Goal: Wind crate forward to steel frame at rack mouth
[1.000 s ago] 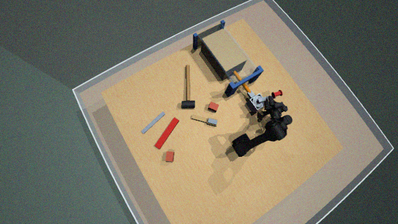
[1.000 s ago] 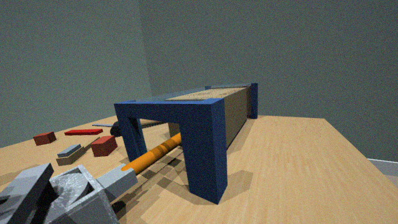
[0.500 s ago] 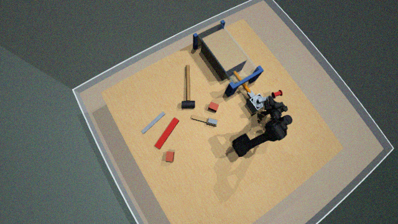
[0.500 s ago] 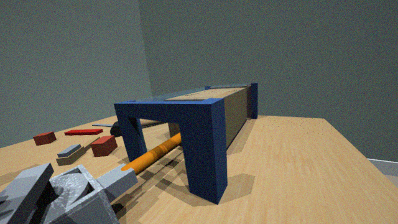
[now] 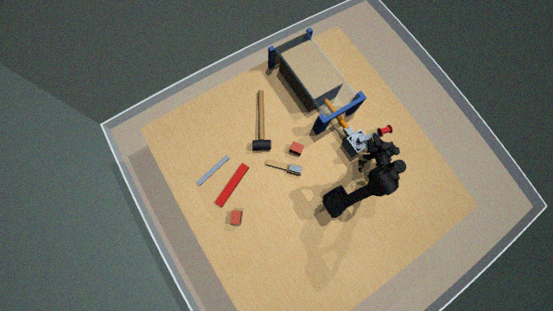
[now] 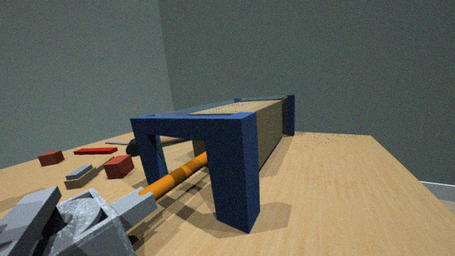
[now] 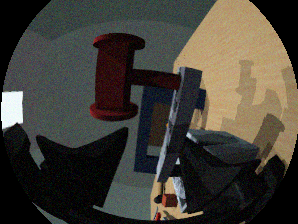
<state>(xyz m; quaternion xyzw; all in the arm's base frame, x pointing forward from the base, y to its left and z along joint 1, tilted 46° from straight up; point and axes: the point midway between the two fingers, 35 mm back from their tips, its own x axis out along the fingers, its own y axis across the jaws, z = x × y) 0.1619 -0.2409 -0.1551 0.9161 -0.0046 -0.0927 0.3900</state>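
The crate [image 5: 312, 69] [image 6: 271, 133] sits level in the cubby. Its front stands a short gap behind the blue frame [image 5: 357, 99] [image 6: 232, 160]. An orange strap [image 5: 336, 113] [image 6: 178, 175] runs under the frame to the grey winch [image 5: 355, 147] [image 6: 119, 235]. The handle's grey arm [image 6: 30, 220] [image 7: 184, 107] lies over the winch top, and its red knob [image 5: 384, 130] [image 7: 114, 77] sticks out to the side. My gripper [image 5: 368, 151] [image 7: 153, 135] is partly open and empty at the winch, its fingers apart around the handle's arm, nearer the right finger in the wrist view. The key is hidden.
A mallet [image 5: 261, 114], a red block [image 5: 296, 149] [image 6: 119, 166], a brush-like tool [image 5: 285, 167], a red bar [image 5: 232, 185], a grey bar [image 5: 212, 170] and another red block [image 5: 236, 217] lie left of the winch in the top view. The frame's posts stand close to the winch.
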